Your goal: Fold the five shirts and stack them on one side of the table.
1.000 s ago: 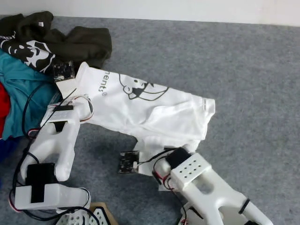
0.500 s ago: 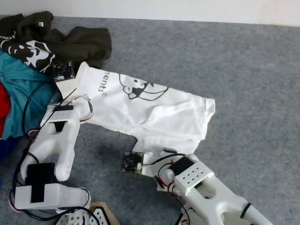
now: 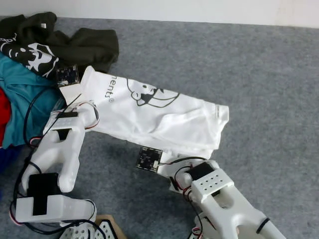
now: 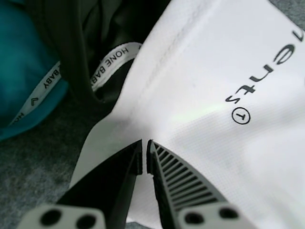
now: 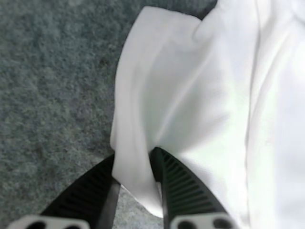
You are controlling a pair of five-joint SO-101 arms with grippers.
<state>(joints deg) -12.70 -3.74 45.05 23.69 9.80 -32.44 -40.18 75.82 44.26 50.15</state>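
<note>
High view: white shirt with a dark printed drawing (image 3: pixel 159 112) lies crumpled and slantwise mid-desk, print up, on the grey felt-like desk (image 3: pixel 259 74). My left jaws sit at its near-left corner and my right jaws at its near edge, about mid-length. Both are hidden there under the white gripper housings.

Left wrist view: left jaws clenched, a hairline slit between them, tips on the hem of the white shirt (image 4: pixel 214 71). Fabric looks nipped, but the tips cover the actual pinch.

Right wrist view: right jaws grasping a folded flap of the white shirt (image 5: pixel 190 95). Cloth runs down between the two jaws, with grey desk (image 5: pixel 47 71) beside it.

Pile at the far-left desk corner: dark olive shirt with a white print (image 3: pixel 30 45), touching the white shirt's far corner, teal shirt (image 3: pixel 20 94) just beside the left jaws. Red cloth (image 3: pixel 3 117) and blue cloth (image 3: pixel 4 157) are cut off by the frame edge, so I can't tell what garments they are. Left wrist view also catches the teal shirt (image 4: pixel 24 62) and a white neck label (image 4: pixel 114 59) on dark fabric.
</note>
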